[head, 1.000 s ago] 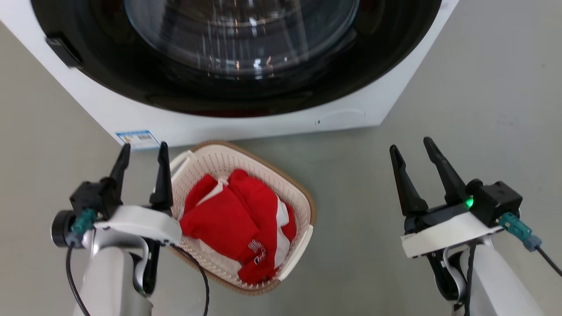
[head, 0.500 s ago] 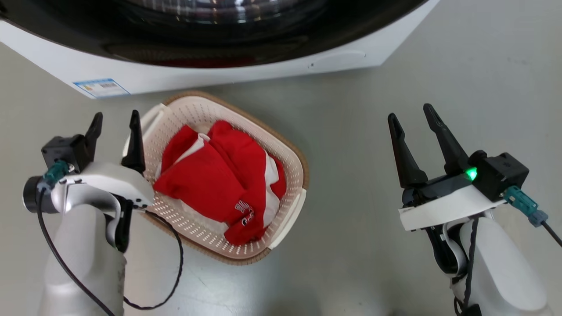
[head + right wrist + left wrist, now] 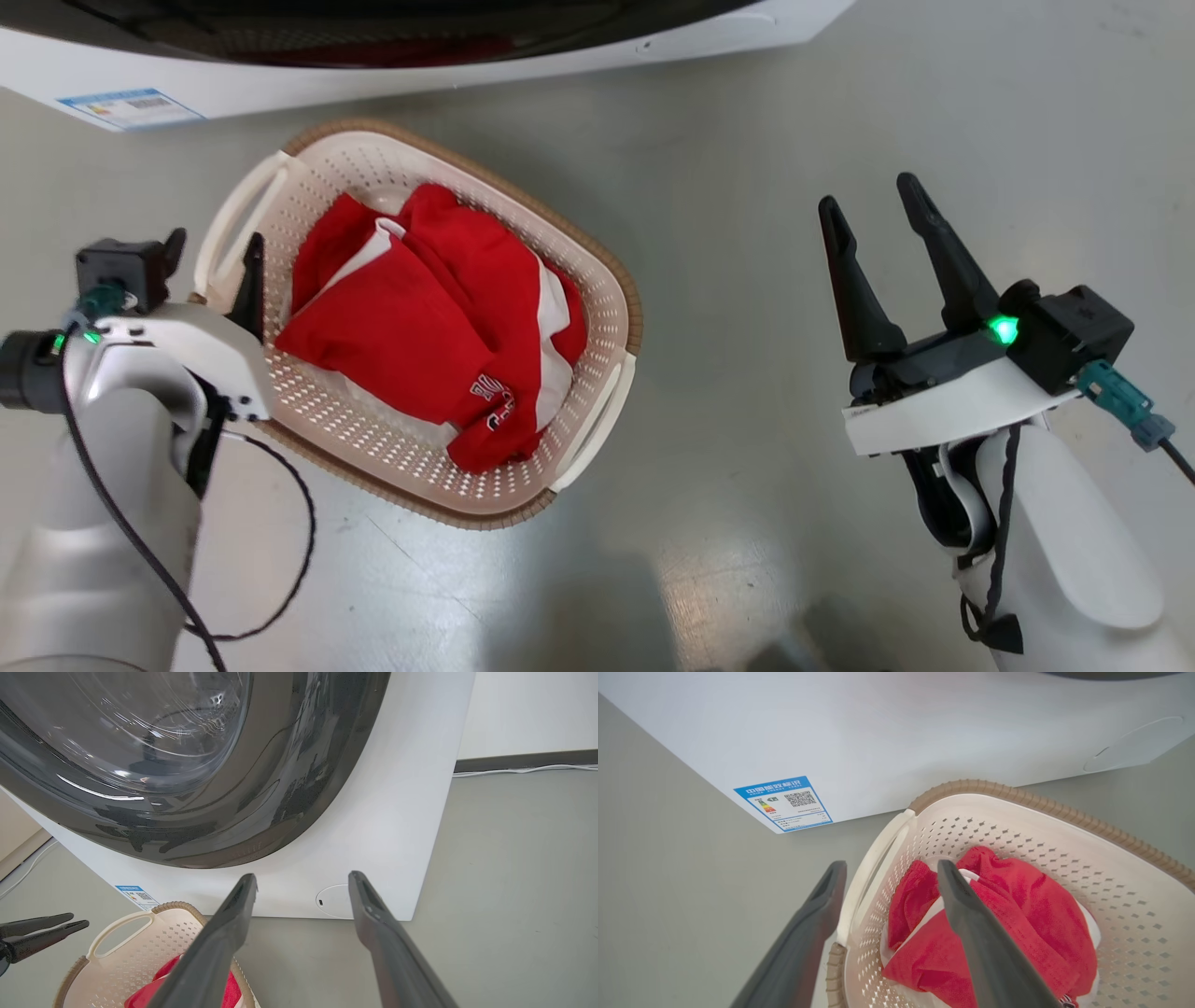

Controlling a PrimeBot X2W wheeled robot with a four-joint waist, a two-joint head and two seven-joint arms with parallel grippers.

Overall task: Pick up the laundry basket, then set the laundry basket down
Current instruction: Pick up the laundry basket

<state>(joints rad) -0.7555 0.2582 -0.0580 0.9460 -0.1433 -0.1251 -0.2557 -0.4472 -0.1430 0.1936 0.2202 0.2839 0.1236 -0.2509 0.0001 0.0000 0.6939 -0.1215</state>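
The laundry basket (image 3: 373,159) stands on the floor in front of the washer, cream and perforated with a tan rim, and holds red and white clothes (image 3: 420,317). My left gripper (image 3: 215,238) is open at the basket's left loop handle (image 3: 233,210). In the left wrist view that handle (image 3: 878,858) runs between the two fingers of the left gripper (image 3: 892,863), one outside the basket (image 3: 1017,826) and one over its inside, without touching. My right gripper (image 3: 866,189) is open and empty, well to the right of the basket. It (image 3: 302,875) points at the washer's base.
The white washer (image 3: 373,75) with its dark round door (image 3: 187,765) stands just behind the basket. Grey floor (image 3: 747,280) lies open between the basket and my right arm. A black cable (image 3: 280,560) hangs from my left arm beside the basket.
The head camera has tilted down, so washer and basket slid up the picture. My left gripper has closed in on the basket's left handle, fingers now either side of it. Both stay open.
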